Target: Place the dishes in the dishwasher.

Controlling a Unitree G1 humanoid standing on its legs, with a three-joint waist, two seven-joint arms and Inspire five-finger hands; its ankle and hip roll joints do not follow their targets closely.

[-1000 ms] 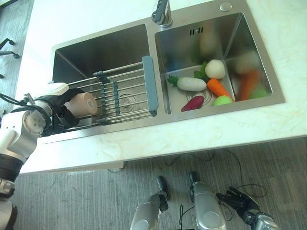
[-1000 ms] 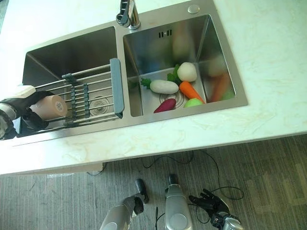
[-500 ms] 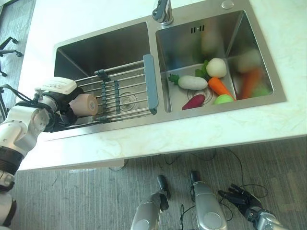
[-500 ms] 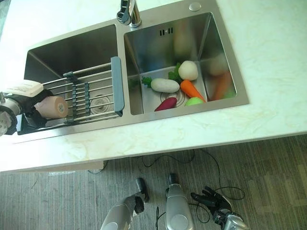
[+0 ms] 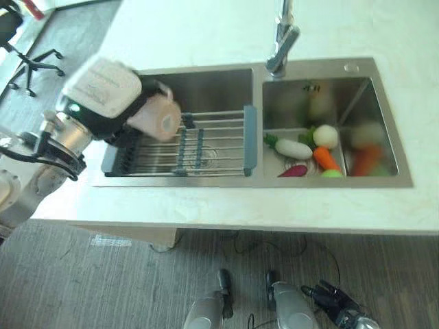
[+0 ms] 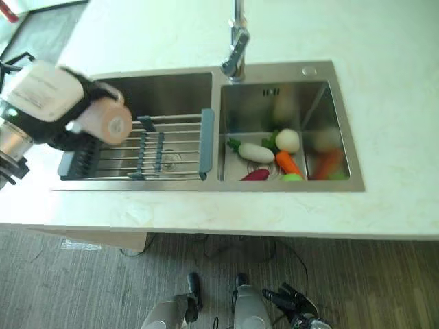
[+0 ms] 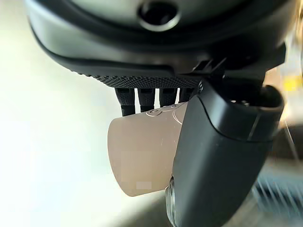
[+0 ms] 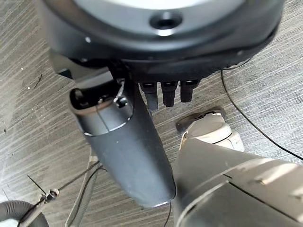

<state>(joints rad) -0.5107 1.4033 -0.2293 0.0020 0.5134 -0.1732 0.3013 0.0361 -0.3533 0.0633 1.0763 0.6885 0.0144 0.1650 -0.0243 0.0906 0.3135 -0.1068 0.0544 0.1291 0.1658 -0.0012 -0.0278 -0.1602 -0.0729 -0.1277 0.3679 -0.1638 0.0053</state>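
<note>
A beige-pink cup (image 5: 161,118) lies on its side in my left hand (image 5: 103,92), held in the air over the left end of the left sink basin (image 5: 212,86). In the left wrist view the fingers (image 7: 147,98) curl over the cup (image 7: 139,158) and the thumb (image 7: 213,156) presses its side. Below the cup a wire drying rack (image 5: 206,145) with a grey end bar spans that basin. My right hand (image 5: 334,306) hangs low beside the floor with relaxed fingers (image 8: 165,92) and holds nothing.
The right basin (image 5: 370,103) holds toy vegetables (image 5: 309,147): a white radish, a carrot, a purple one and a green one. A faucet (image 5: 281,48) stands between the basins. Pale counter (image 5: 206,34) surrounds the sink. An office chair base (image 5: 31,58) shows at far left.
My left hand has lifted the cup up from the rack's left end and closer to the camera. The whole picture has also shifted, so the camera moved.
</note>
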